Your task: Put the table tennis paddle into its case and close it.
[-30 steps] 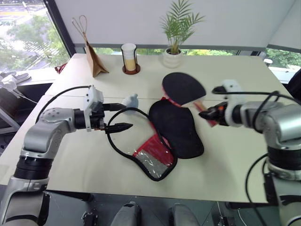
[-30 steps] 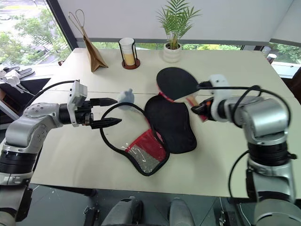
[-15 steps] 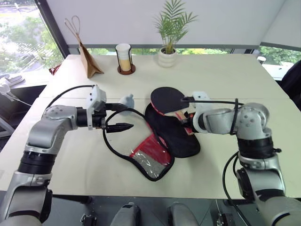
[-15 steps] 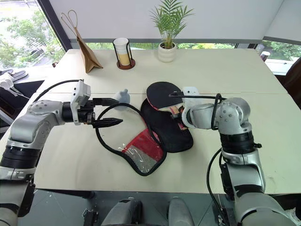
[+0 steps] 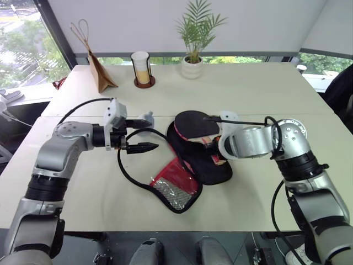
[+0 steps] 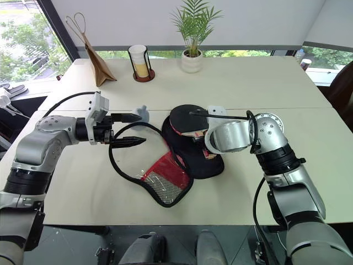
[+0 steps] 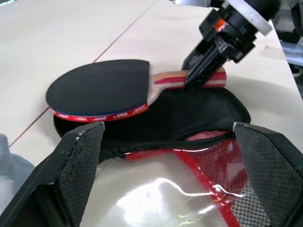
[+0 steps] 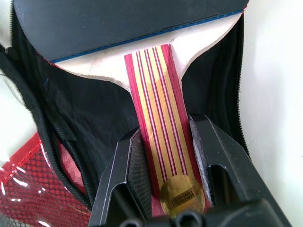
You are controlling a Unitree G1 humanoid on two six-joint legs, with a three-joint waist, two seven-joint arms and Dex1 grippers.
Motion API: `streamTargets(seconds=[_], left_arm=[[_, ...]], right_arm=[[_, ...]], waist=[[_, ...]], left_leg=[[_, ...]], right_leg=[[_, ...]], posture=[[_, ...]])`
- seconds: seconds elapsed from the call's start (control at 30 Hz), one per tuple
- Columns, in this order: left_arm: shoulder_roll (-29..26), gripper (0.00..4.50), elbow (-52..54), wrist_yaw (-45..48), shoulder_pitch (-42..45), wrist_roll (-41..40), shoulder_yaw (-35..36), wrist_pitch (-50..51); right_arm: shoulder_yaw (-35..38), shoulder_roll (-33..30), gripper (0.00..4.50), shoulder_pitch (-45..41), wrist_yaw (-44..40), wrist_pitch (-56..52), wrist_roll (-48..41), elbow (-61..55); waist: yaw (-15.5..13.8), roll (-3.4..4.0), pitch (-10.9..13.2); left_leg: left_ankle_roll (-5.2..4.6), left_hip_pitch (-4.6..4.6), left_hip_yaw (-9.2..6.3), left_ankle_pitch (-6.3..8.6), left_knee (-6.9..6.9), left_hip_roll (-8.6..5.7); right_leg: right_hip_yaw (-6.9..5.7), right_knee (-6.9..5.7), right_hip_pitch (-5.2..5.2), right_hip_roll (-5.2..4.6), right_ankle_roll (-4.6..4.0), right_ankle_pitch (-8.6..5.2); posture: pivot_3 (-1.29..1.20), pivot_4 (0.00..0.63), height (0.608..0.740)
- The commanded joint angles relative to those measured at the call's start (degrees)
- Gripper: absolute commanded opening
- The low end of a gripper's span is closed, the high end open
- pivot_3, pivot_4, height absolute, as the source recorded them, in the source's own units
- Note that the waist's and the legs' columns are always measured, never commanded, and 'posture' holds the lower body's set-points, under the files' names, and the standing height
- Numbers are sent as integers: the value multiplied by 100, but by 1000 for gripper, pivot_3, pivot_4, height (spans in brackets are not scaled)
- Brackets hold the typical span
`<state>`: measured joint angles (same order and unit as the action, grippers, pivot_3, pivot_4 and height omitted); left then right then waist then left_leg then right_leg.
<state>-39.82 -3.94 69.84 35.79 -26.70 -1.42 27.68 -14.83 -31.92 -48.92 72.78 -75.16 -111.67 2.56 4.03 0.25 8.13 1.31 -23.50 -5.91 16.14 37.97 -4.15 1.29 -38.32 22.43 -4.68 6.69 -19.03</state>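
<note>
While the right gripper (image 8: 163, 156) pinches the striped handle of the table tennis paddle (image 5: 194, 122), the dark blade hangs over the far end of its case (image 5: 201, 154), which lies unzipped on the table (image 5: 265, 88), its red mesh flap thrown open. The left gripper (image 5: 144, 135), fingers spread wide, hovers just beside the looped zipper edging.

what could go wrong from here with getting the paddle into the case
The right gripper pinches only the middle of the table tennis paddle handle, so the blade could pivot or slip as it goes in.

The blade overhangs the far edge of the case, so it may land off the open half.

The left gripper hangs open near the flap's zipper edging without holding it; the limp flap could block the closing.
</note>
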Motion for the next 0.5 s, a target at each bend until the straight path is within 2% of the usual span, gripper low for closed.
streamTargets(seconds=[0.03,0.27,0.5], left_arm=[[-16,4500,82,38,117,5,42,-89],[-22,4500,118,19,113,13,52,-64],[-39,4500,120,18,113,36,57,-75]], right_arm=[[230,238,915,119,408,182,-133,-141],[323,552,915,498,864,229,-133,-320],[-145,-193,915,288,-214,-260,-133,-289]], waist=[[0,0,0],[-13,-1,0],[-10,-1,0]], left_leg=[[0,0,0,0,0,1],[0,0,-6,0,2,-1],[0,0,-7,0,2,-2]], right_leg=[[0,0,0,0,0,0],[1,0,-4,-1,0,0],[0,2,-6,0,0,0]], posture=[[0,150,740],[0,150,740],[0,150,740]])
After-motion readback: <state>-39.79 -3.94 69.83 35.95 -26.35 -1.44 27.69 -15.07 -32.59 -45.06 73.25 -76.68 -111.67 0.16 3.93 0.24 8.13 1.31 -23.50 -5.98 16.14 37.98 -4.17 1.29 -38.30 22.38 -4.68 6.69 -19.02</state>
